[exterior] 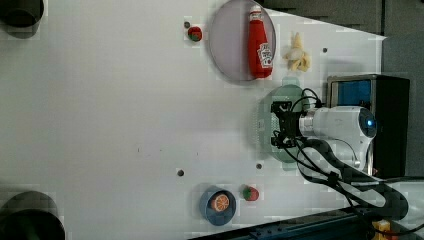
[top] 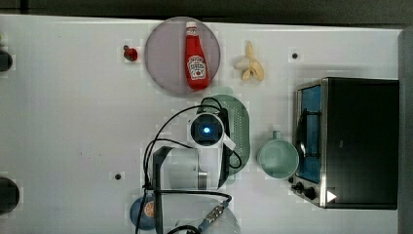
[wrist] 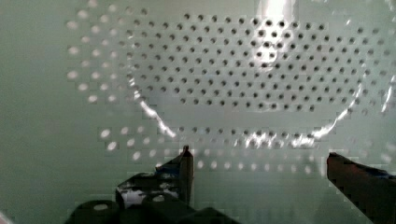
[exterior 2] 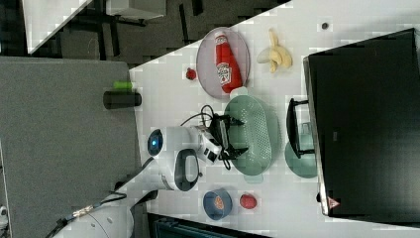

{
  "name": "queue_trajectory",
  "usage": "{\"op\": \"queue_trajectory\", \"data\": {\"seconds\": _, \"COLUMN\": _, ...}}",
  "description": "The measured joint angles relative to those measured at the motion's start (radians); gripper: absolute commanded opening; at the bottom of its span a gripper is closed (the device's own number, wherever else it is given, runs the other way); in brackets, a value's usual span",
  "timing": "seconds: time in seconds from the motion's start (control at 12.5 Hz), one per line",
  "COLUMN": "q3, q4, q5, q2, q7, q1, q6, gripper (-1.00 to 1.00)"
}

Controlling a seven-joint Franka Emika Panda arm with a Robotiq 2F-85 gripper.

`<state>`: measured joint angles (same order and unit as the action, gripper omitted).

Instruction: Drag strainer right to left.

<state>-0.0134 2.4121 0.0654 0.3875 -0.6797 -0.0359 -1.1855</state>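
The strainer (exterior 2: 252, 135) lies on the white worktop (top: 73, 122), between the plate (top: 168, 53) that carries the ketchup bottle (top: 196, 56) and the blue bowl (exterior 2: 217, 204), with the mug (top: 277, 158) just beside it on the oven's side. In the top view it sits a little right of the picture's middle, its long axis running up and down, with the arm's wrist covering much of its left half; the perforated inside shows at the top view's right of the wrist (top: 238, 126). The end effector (exterior 2: 238, 135) reaches into the strainer from the right view's left, and its two dark fingers (exterior 2: 236, 121) stand spread apart, one toward each end of the oblong, with nothing between them. In the left view the end effector (exterior: 281, 126) hangs over the strainer (exterior: 265, 122), which lies just left of the oven (exterior: 370, 95) there. The wrist view looks straight down onto the strainer's dotted floor (wrist: 224, 70), with the end effector (wrist: 259, 161) close over it: the tip of one finger (wrist: 186, 163) and the tip of the other show wide apart against the perforated wall. Whether the tips touch the plastic cannot be told. A peeled banana (top: 251, 63) lies beside the plate, a short way from the strainer.
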Motion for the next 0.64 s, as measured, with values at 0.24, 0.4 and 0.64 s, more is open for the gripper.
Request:
{"op": "queue_trajectory", "data": {"seconds": 0.24, "q3": -0.009, "q4": -0.014, "q5": 0.017, "q2": 0.019, "q7": -0.011, "q1": -0.042, "q6": -0.012, "gripper": 1.00}}
{"op": "queue_trajectory", "data": {"seconds": 0.4, "q3": -0.012, "q4": -0.025, "q5": 0.038, "q2": 0.018, "q7": -0.046, "q1": -0.086, "q6": -0.010, "gripper": 1.00}}
{"op": "queue_trajectory", "data": {"seconds": 0.64, "q3": -0.027, "q4": -0.023, "q5": 0.062, "q2": 0.017, "q7": -0.141, "q1": -0.175, "q6": 0.011, "gripper": 1.00}}
